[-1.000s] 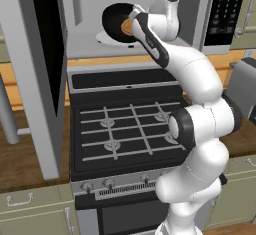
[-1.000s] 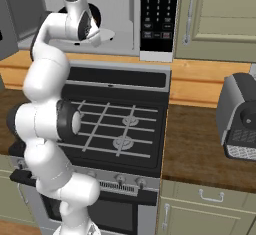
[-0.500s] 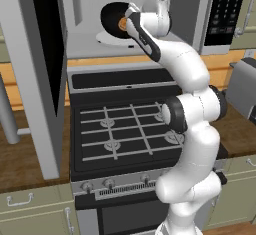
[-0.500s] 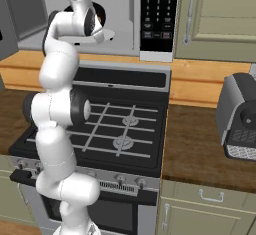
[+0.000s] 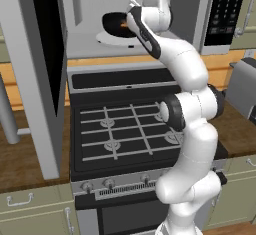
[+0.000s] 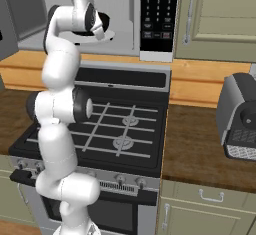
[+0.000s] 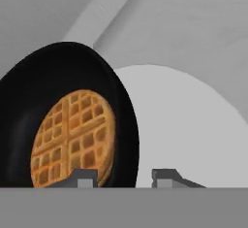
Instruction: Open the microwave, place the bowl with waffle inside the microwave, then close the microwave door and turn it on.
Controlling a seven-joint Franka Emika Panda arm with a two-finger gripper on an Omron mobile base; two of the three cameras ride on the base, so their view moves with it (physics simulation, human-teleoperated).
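The microwave (image 5: 225, 9) stands open, and its door (image 5: 40, 69) is swung out to the left. Inside, the black bowl (image 5: 114, 21) rests on the white turntable (image 5: 111, 40) with the orange-brown waffle (image 5: 123, 25) in it. My gripper (image 5: 131, 20) reaches into the cavity at the bowl's right edge. In the hand view the bowl (image 7: 58, 76) and waffle (image 7: 72, 135) are close up on the turntable (image 7: 184, 125). There my gripper (image 7: 127, 177) is open, with its fingertips (image 7: 85, 176) on either side of the bowl's rim and a gap around it.
A black gas stove (image 5: 125, 129) sits under the microwave, right in front of the arm. A grey coffee machine stands on the wooden counter to the right. The open door juts out over the left counter. The keypad panel (image 6: 159, 14) faces forward at the cavity's right.
The jaws, shut on the bowl's rim a second ago, have parted. The arm's elbow has swung upright while the hand stays at the bowl inside the microwave.
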